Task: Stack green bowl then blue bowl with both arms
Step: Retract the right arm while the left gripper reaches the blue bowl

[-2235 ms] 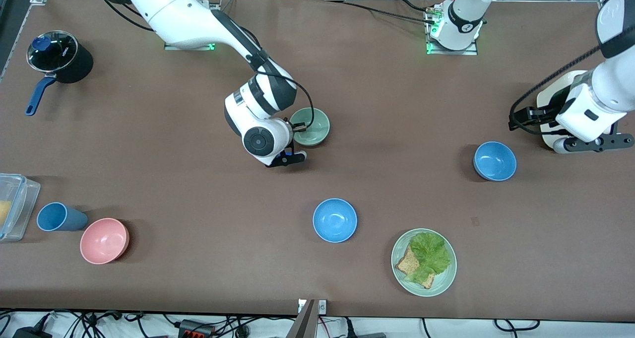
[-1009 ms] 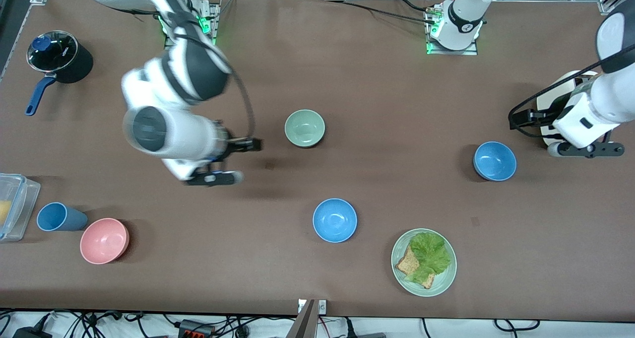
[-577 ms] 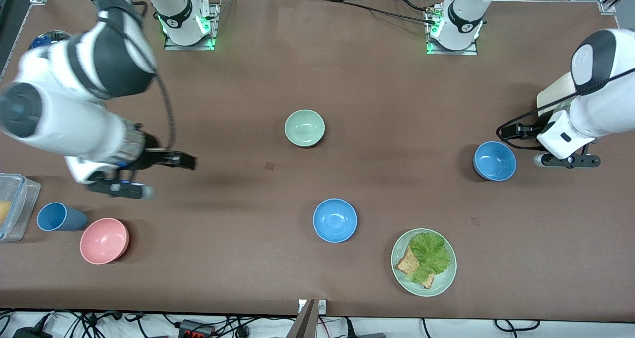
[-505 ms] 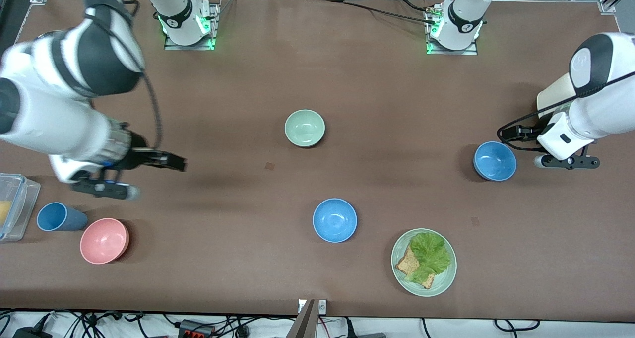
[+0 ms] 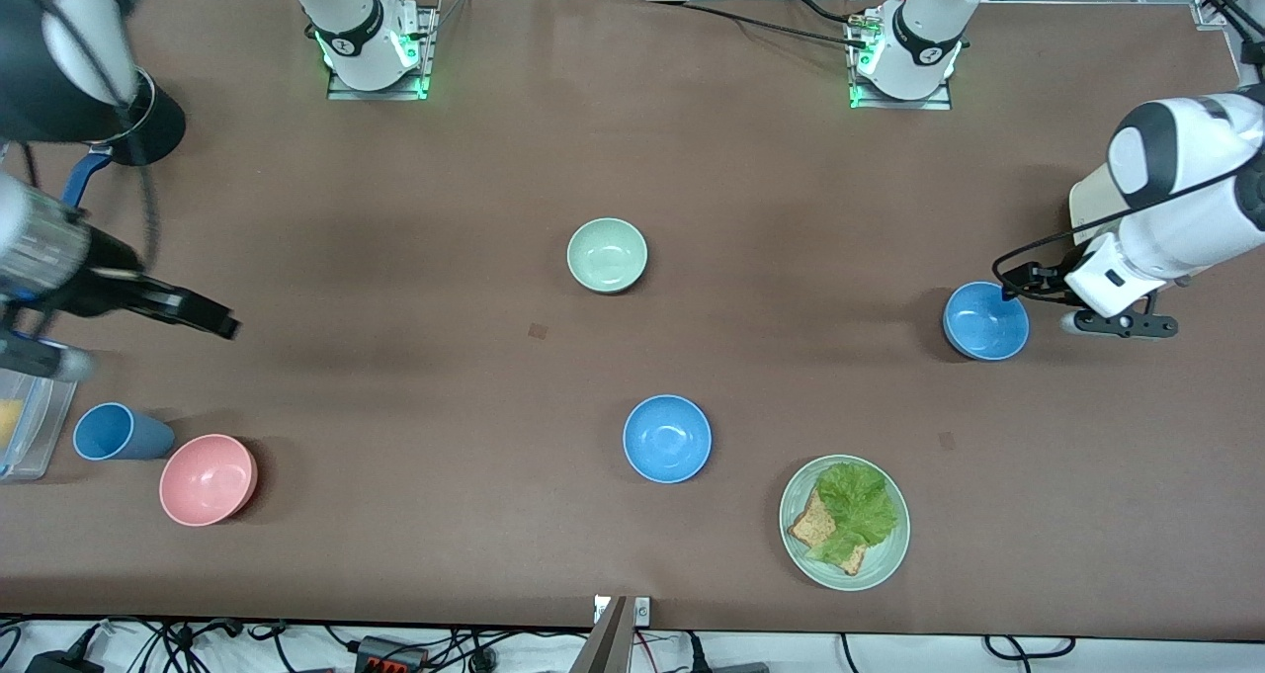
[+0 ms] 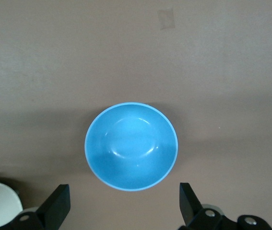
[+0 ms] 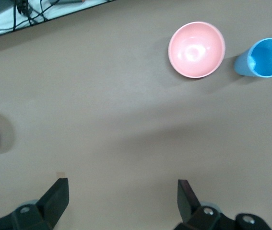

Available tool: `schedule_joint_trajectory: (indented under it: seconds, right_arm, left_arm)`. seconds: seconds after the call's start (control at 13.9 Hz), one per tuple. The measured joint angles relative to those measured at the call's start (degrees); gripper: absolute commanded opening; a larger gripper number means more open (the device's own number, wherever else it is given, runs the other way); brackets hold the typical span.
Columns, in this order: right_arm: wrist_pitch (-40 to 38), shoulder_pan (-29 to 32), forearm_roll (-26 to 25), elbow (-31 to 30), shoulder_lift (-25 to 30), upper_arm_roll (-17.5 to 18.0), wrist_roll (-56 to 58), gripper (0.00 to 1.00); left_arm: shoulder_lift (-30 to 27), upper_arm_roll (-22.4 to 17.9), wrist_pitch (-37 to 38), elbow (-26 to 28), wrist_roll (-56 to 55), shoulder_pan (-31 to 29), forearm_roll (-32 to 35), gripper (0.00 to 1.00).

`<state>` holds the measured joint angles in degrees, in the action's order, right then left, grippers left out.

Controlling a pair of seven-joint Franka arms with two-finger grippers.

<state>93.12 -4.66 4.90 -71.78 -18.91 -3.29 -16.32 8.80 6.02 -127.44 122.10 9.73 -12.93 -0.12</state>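
I see a brown tabletop [image 5: 415, 515]. A second blue bowl [image 5: 667, 439] lies near the middle front; the green bowl [image 5: 607, 255] sits farther off at its 11 o'clock. My left claw [image 6: 121, 211] hangs open over the blue bowl [image 6: 131, 153] toward the left arm's end. My right claw [image 7: 121, 203] hovers open above bare tabletop near the pink bowl [image 7: 196, 49].

My left tool [image 6: 121, 211] hangs spread wide; my right tool [image 7: 121, 206] hangs spread wide too, both empty.
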Motion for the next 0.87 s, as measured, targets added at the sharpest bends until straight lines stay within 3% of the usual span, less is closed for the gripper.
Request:
schedule_joint_trajectory:
  seconds: [0.29,0.65,0.87]
  right_arm:
    - [-2.08,6.84,-0.03,-0.83,3.18,0.92,11.97,1.0]
    - [-3.41,7.43,-3.6,-2.59,4.75,0.86,17.58,1.0]
    - [-2.69,7.32,-5.68,-8.38,7.95,1.09,17.71,1.0]
  left_arm:
    - [1.94,-0.04,-5.05,1.47,3.65,-1.92,0.03,1.0]
    - [7.16,-0.1,-10.94,1.44,5.46,-3.61,0.03,1.0]
    - [9.21,-0.24,-13.09,1.22,6.83,-3.76,0.04,0.99]
